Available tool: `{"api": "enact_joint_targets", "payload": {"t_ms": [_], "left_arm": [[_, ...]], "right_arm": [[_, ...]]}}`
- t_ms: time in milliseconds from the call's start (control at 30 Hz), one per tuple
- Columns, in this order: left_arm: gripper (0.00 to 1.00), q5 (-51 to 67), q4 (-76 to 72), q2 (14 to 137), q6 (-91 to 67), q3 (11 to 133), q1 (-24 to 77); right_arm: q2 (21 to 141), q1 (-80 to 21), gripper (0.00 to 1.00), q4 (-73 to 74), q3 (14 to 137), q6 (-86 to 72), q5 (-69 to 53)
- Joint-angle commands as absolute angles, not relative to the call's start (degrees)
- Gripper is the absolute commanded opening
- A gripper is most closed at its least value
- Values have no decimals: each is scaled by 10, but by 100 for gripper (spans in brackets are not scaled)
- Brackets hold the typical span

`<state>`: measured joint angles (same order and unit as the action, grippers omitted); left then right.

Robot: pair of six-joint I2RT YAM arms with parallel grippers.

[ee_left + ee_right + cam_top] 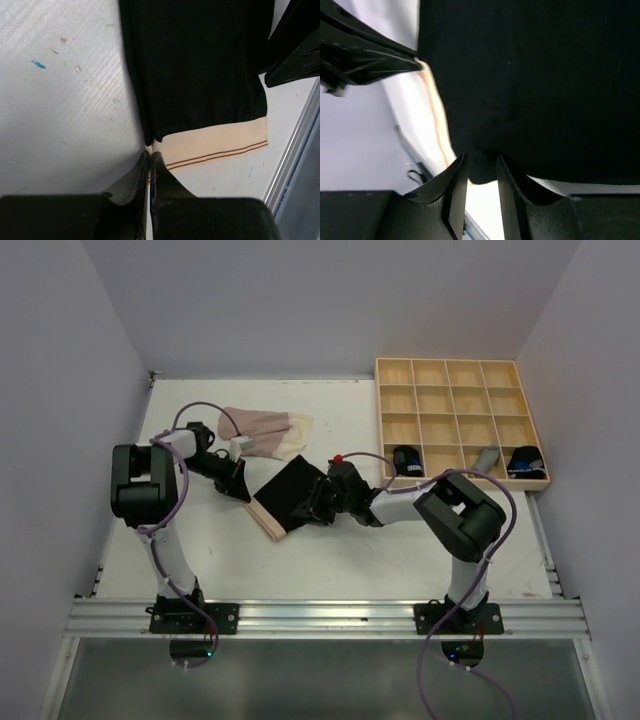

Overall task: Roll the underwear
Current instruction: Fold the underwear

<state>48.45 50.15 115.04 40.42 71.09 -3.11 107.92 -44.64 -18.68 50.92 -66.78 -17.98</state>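
Note:
The black underwear [287, 492] with its beige striped band [215, 145] lies flat mid-table. My left gripper [241, 486] is at its left side, shut on the corner of the beige band [150, 151]. My right gripper [316, 502] is at the opposite edge. In the right wrist view its jaws [481, 167] stand partly apart, with the edge of the black cloth [530, 75] at their tips. A pale beige-pink underwear [268, 428] lies behind the left gripper.
A light wooden tray [460, 390] of square compartments stands at the back right. Its front row holds a black roll [407, 461], a grey roll [487, 456] and a dark roll [527, 462]. The table's metal rail [295, 165] runs near the band.

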Motion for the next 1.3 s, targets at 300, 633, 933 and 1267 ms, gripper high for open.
{"api": "enact_joint_targets", "payload": {"t_ms": [300,633,933,1267], "left_arm": [[0,432,441,1097,382,675,-23],[0,419,425,1056,375,660,-11],[0,404,433,975,386,642,10],[0,384,461,899,410,603,86]], "right_arm": [[984,-509,28,-302,484,-789,-94],[1131,-533,28,-396,512,-841,-67],[1206,-536,27,-426,497,-876,-54],[1221,-536,28,-440,504,-884,-57]]}}
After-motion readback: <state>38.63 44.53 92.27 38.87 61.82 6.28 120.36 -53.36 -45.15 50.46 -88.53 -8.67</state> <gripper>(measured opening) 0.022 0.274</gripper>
